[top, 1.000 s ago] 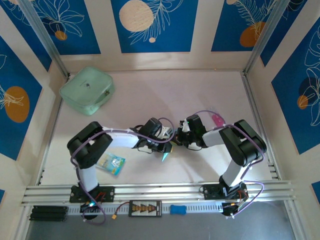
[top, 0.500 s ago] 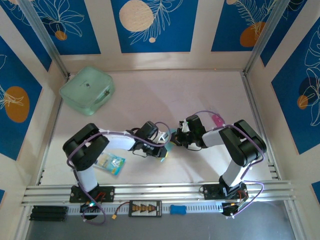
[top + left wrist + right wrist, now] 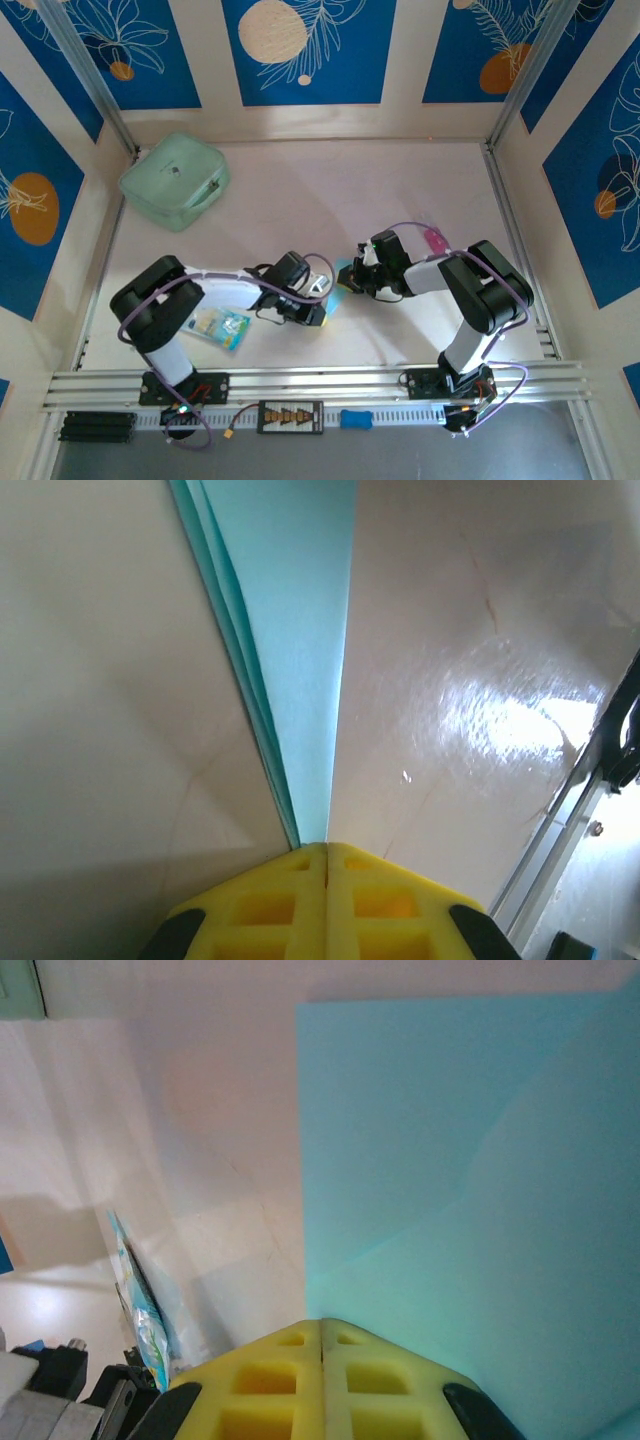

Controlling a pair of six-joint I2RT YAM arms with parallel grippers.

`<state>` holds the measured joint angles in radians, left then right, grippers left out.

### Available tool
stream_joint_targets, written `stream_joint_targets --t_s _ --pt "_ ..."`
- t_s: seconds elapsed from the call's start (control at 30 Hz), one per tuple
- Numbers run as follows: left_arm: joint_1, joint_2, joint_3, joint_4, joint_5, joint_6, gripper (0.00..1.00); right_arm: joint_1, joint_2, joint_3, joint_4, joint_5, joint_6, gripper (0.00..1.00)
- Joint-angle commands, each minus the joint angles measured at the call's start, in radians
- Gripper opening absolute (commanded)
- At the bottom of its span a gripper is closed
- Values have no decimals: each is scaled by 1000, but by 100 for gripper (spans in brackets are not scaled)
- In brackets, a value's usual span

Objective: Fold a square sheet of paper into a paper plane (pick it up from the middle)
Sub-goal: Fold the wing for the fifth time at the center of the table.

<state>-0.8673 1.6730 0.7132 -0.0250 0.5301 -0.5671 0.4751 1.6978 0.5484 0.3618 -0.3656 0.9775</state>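
The square sheet of paper is light blue, folded, and held up between both grippers at mid-table. My left gripper is shut on it. In the left wrist view the paper runs edge-on in several layers straight out of the closed yellow fingertips. My right gripper is also shut on it. In the right wrist view the paper spreads to the right of the closed gripper as a broad face with a diagonal crease. Whether it has the paper plane's dart shape I cannot tell.
A mint-green pouch lies at the back left. A small printed blue-and-white packet lies beside the left arm's base, and its edge shows again. A pink item sits behind the right arm. Aluminium rails line the near edge.
The left arm has swung lower and to the left, and its gripper has slid toward the near side. The visible blue paper moved from below the left gripper to between the two grippers.
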Motion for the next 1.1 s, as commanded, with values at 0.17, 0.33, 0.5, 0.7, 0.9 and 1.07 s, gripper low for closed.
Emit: stream_joint_targets --t_s 0.17,0.33,0.5,0.7,0.9,1.07 --pt "-47 -165 -43 -231 -145 59 4 5 50 -30 -217 135 3 7" --pt "-16 -233 4 -150 -173 43 4 8 35 -32 -197 121 14 7" --pt "25 -104 141 -40 -121 -4 4 8 27 -25 -194 105 15 7" --pt "36 65 277 -75 -90 -15 2 3 28 -22 -184 82 18 7" --pt "34 135 268 -21 -58 -38 0 0 32 -23 -160 60 23 7" --pt "33 162 257 0 -64 -50 1 0 39 -22 -156 49 24 7"
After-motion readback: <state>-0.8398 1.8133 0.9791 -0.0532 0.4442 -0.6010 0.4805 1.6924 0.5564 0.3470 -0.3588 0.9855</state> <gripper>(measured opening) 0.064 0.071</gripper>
